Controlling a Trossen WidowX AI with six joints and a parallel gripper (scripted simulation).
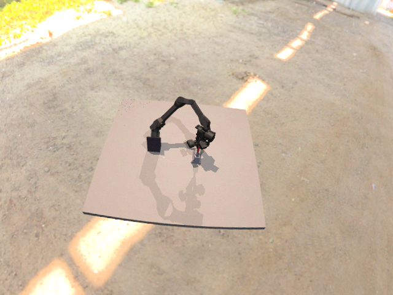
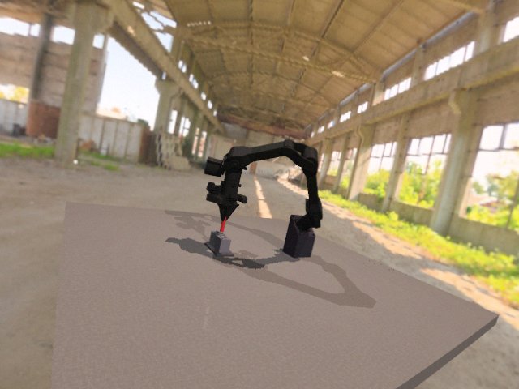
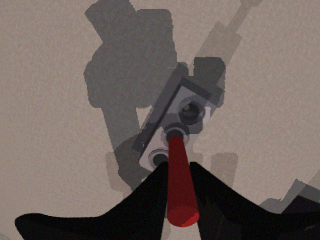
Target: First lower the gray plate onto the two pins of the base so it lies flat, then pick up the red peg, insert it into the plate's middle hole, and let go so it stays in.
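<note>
A: Where is the red peg (image 3: 180,180) at this moment?

B: Clamped in the gripper (image 2: 225,214). The jaws are drawn in narrow on its upper end, and the peg hangs nearly upright, pointing down at the gray plate (image 3: 175,119).

A: And the plate?

B: It lies on the base (image 2: 220,243), a small dark block on the table (image 2: 176,318). In the wrist view the plate runs at a slant, with a round hole or pin head showing at each end and the middle hole between them.

A: Has the peg met the hole?

B: In the wrist view its lower tip sits right at the middle hole. In the exterior view the red shaft reaches down to the top of the block, with a fair length of red showing between the jaws and the plate. How deep the tip sits, I cannot tell.

A: How does the arm stand?

B: It arches up from its dark pedestal (image 2: 295,247), just beside the base, and bends over so that the wrist points straight down. In the top view the peg (image 1: 198,149) shows as a thin red line under the wrist, above the block (image 1: 196,157).
</note>
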